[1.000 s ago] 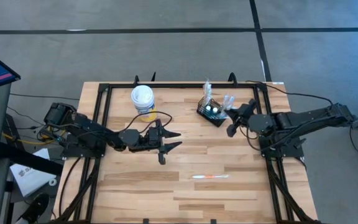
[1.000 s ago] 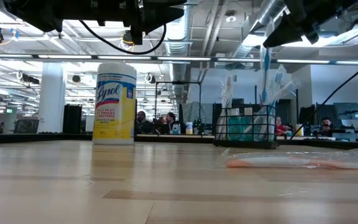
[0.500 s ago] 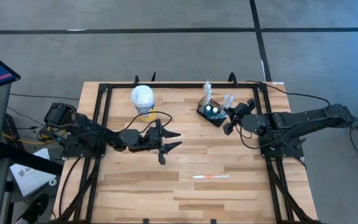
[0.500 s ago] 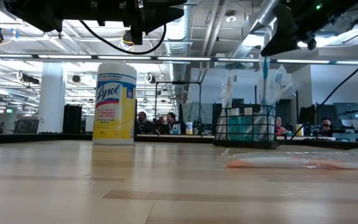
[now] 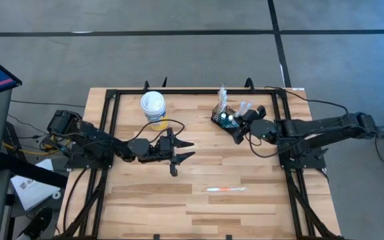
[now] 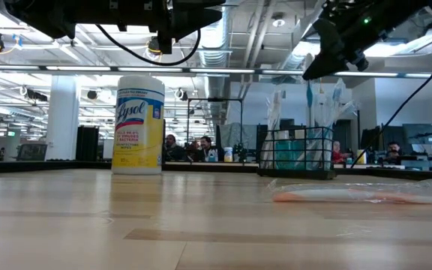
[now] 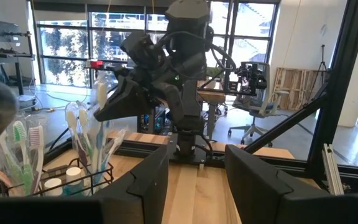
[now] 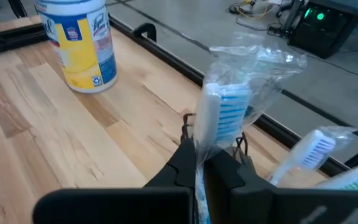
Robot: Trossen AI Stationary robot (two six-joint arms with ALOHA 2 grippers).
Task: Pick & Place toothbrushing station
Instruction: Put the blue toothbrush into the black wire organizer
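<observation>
Caddy (image 5: 226, 119): far right of the table (image 5: 199, 200), toothbrushes upright in it.
Right gripper (image 8: 199, 163): above the caddy — clamped on a wrapped toothbrush (image 8: 219, 112), clear only in its wrist view.
Left gripper (image 5: 186, 150): mid-table, fingers apart, empty.

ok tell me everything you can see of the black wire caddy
The black wire caddy is a small, rectangular, dark wire-mesh basket, standing upright on the wooden table near its far right edge. It holds upright toothbrushes, some in clear wrappers, and two small white-capped items. The right hand, shut on a wrapped blue-bristled toothbrush, hangs directly over it. Whether the hand touches the mesh cannot be told. The yellow wipes canister stands apart on its left.
</observation>
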